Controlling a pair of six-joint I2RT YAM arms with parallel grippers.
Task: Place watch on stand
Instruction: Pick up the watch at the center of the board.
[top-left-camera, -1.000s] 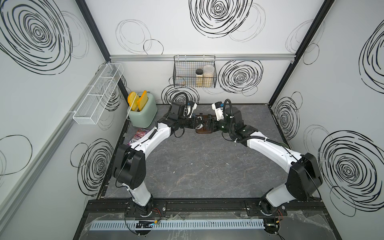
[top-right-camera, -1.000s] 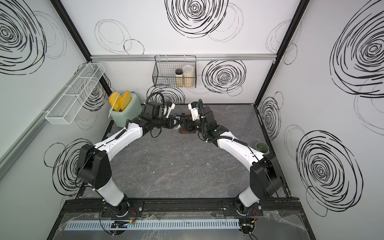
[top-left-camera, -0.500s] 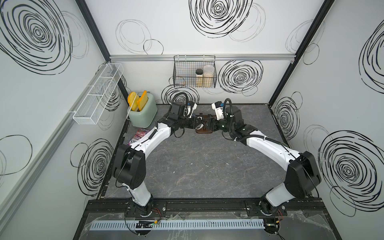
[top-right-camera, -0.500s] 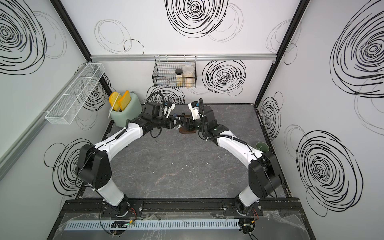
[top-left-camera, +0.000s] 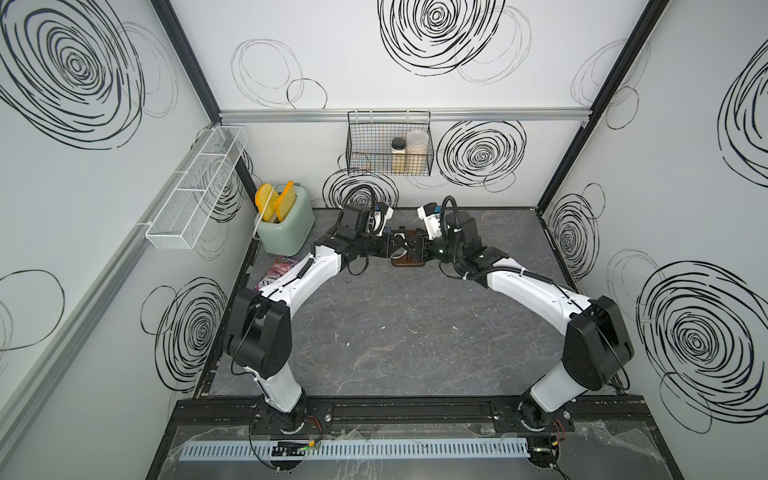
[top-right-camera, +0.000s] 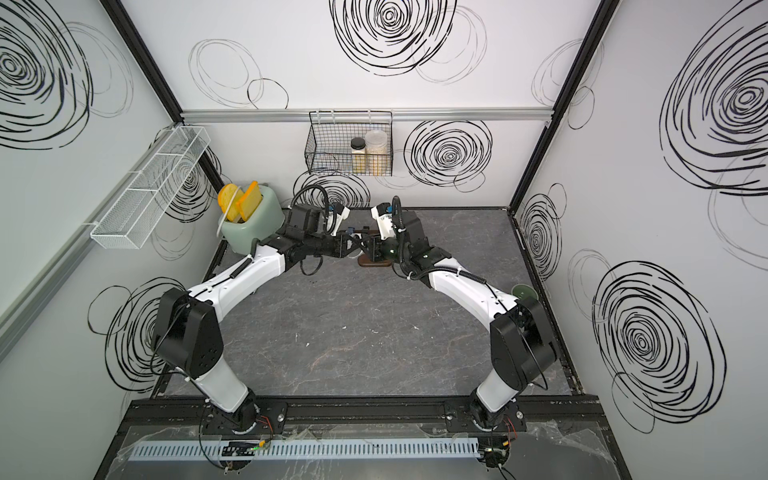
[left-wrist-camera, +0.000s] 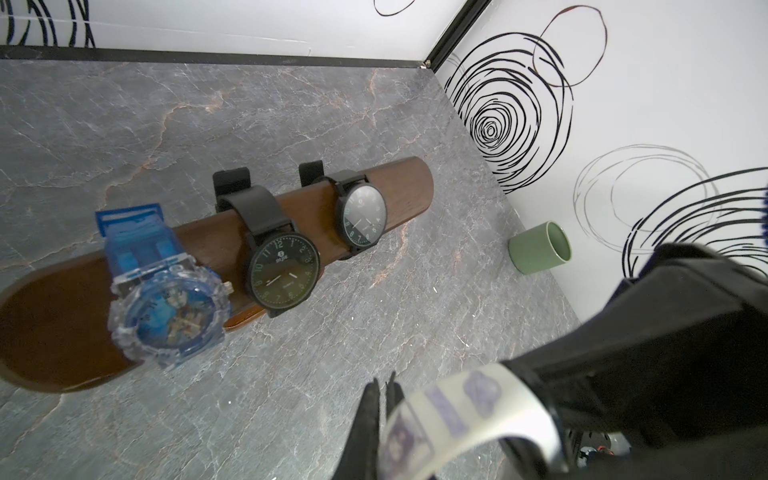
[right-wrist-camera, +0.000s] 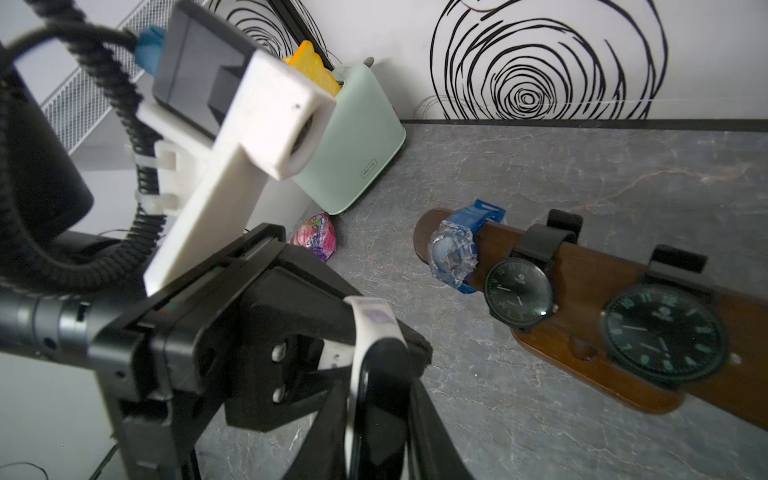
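A watch (left-wrist-camera: 465, 399) with a white patterned strap hangs in the air between my two grippers, in front of the stand. The left gripper (left-wrist-camera: 384, 380) is shut on its strap. The right gripper (right-wrist-camera: 374, 386) is closed on the watch's (right-wrist-camera: 374, 320) black case, one finger on each side. The dark brown stand (left-wrist-camera: 399, 195) carries a clear blue watch (left-wrist-camera: 166, 316) and two black watches (left-wrist-camera: 282, 274) on its bar. In both top views the grippers meet above the stand (top-left-camera: 409, 261) at the back middle of the table.
A mint toaster (top-left-camera: 286, 228) holding orange toast stands at the back left, a pink candy packet (top-left-camera: 276, 268) in front of it. A green cup (left-wrist-camera: 538, 253) stands by the right wall. A wire basket (top-left-camera: 388, 166) with jars hangs on the back wall.
The right gripper's fingers have closed in on the watch's case. Both arms have hardly moved.
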